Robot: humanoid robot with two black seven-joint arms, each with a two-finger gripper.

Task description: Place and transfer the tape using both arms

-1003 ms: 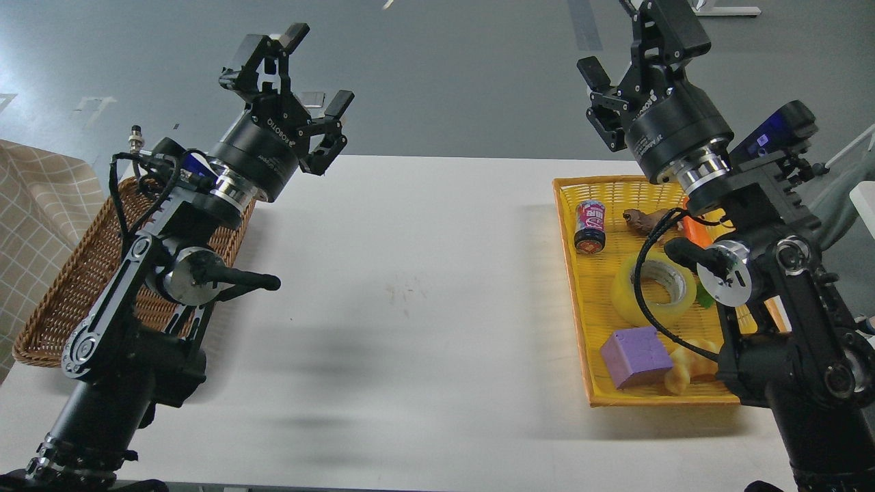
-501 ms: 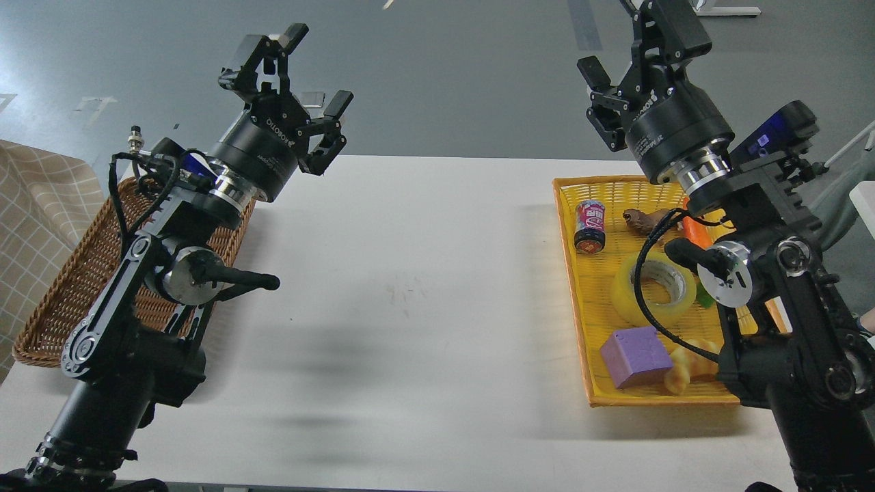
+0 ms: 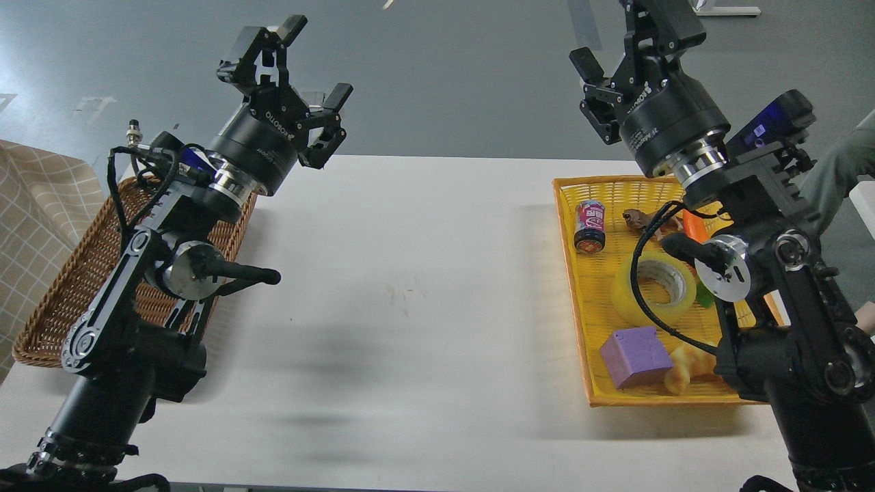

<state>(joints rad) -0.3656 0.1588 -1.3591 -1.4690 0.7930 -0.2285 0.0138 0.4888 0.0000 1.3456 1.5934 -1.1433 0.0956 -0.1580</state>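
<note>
The yellow tape roll (image 3: 625,295) lies flat in the yellow basket (image 3: 581,301) at the right, partly behind my right arm's cable. My left gripper (image 3: 316,60) is open and empty, raised high over the table's far left edge above the brown wicker basket (image 3: 48,301). My right gripper (image 3: 632,37) is raised above the far end of the yellow basket, well above the tape. Its fingers stand apart and hold nothing; one reaches the top edge of the view.
In the yellow basket lie a drink can (image 3: 589,226), a brown toy (image 3: 639,220), an orange item (image 3: 696,225), a purple cube (image 3: 636,356) and a yellow bread-like item (image 3: 690,365). A checked cloth (image 3: 34,205) hangs at the far left. The white table (image 3: 410,294) spans between the baskets.
Both arms have lifted slightly; the right gripper has shifted up and a little left. The tape has not moved. A person's sleeve has come in at the right edge.
</note>
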